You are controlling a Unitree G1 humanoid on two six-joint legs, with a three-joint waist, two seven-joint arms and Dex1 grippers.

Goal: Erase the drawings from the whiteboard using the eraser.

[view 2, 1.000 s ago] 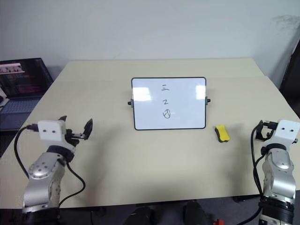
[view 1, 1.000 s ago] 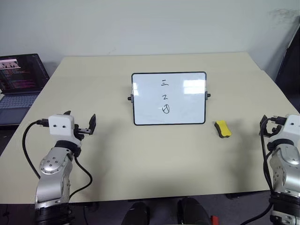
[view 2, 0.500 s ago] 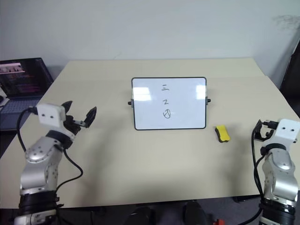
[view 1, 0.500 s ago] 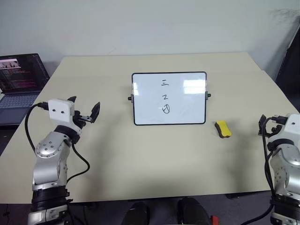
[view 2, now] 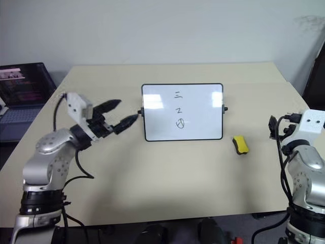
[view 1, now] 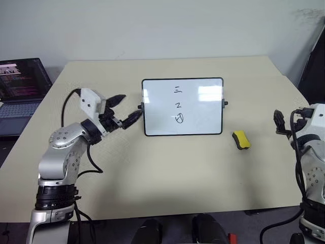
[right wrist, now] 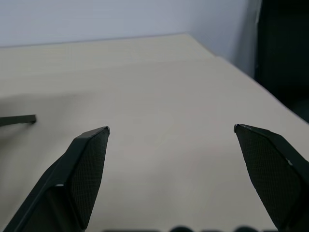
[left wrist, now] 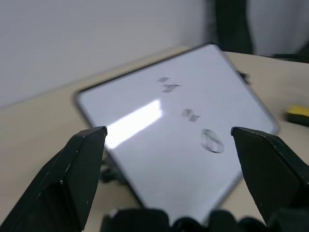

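Observation:
The whiteboard (view 1: 203,116) stands tilted at the table's middle, with the drawings (view 1: 178,104) in a black column on its face. To its right the yellow eraser (view 1: 241,140) lies alone on the table. My left gripper (view 1: 127,108) is open and empty, its fingertips just short of the board's left edge and knob. In the left wrist view the whiteboard (left wrist: 145,145) and the drawings (left wrist: 191,115) show between its spread fingers (left wrist: 77,164). My right gripper (view 1: 282,122) hovers open and empty near the table's right edge, to the right of the eraser.
The beige table (view 1: 167,178) runs wide in front of and behind the board. An open laptop (view 1: 20,84) sits on a lower surface off the table's left side. A dark object (view 1: 314,56) stands beyond the far right corner.
My left gripper swung right and up from the table's left side to the whiteboard's left edge. My right gripper rose and drifted slightly left. Board and eraser stayed put.

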